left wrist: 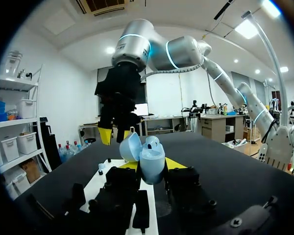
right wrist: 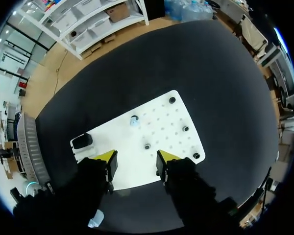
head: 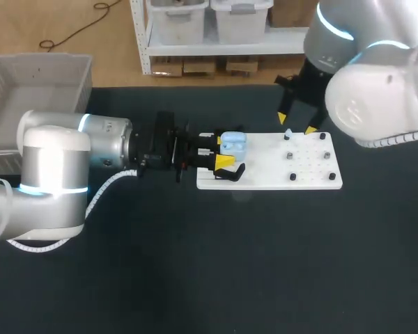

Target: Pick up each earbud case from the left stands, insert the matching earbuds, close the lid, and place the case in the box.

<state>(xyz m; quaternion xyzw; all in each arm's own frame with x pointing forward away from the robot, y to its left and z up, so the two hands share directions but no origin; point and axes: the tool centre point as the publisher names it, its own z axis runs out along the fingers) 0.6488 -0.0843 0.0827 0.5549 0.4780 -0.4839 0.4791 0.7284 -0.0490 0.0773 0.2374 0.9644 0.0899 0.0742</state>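
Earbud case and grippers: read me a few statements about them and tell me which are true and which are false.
1. The left gripper is shut on the light blue earbud case. True.
2. The case's lid is closed. False: the lid stands open.
3. The right gripper holds an earbud. False: its fingers are open with nothing between them, above the white board.
4. A light blue earbud sits on the white board. True.
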